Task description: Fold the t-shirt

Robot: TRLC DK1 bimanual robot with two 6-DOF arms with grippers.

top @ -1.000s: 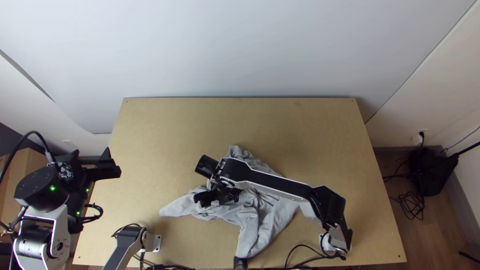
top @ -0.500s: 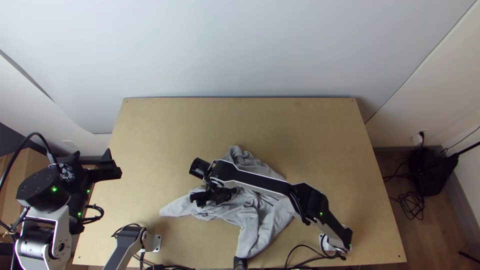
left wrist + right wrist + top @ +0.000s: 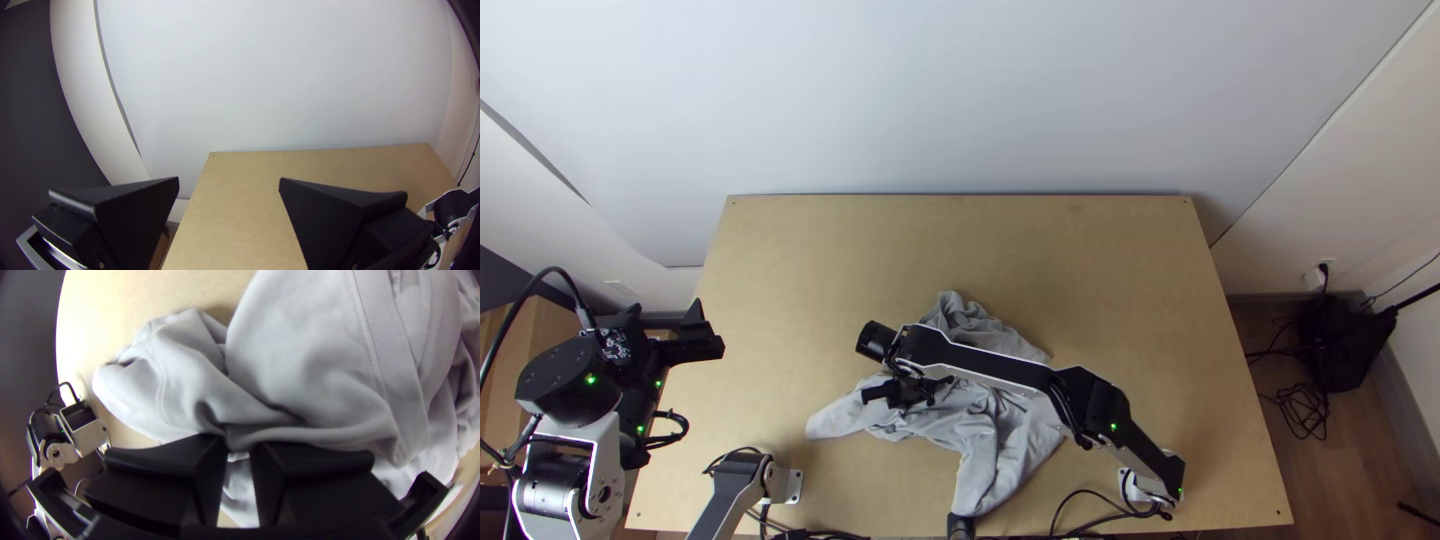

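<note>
Closest to the arms' bases, a limp tail of the grey t-shirt (image 3: pixel 995 440) spills almost to the near edge of the tabletop (image 3: pixel 1080 260), the garment lying there bunched rather than spread. A bit farther in, a tapering end (image 3: pixel 840 415) pokes out on the t-shirt's left. Just above it the right arm (image 3: pixel 980 362) leans across the t-shirt, its tool (image 3: pixel 237 442) brought in narrow, and from where I stand it looks to have a soft fold gathered in its tips. A ribbed band (image 3: pixel 395 370) curves through the cloth beside that pinch. Well to the t-shirt's left, past the tabletop's side, the left arm's tool (image 3: pixel 229 179) hangs wide with nothing in it. Farthest off, a rumpled lobe (image 3: pixel 970 315) makes the t-shirt's far end, and past that comes the pale wall (image 3: pixel 960 90). I'd call this early: the garment wants opening out before any fold. It should handle light and floppy, hard to hurt but quick to crumple, and a pinch in the middle would only drag more creases along. Better to take that tapering end, or two corners of the banded edge, one in each tool, and draw them apart low over the wood.
</note>
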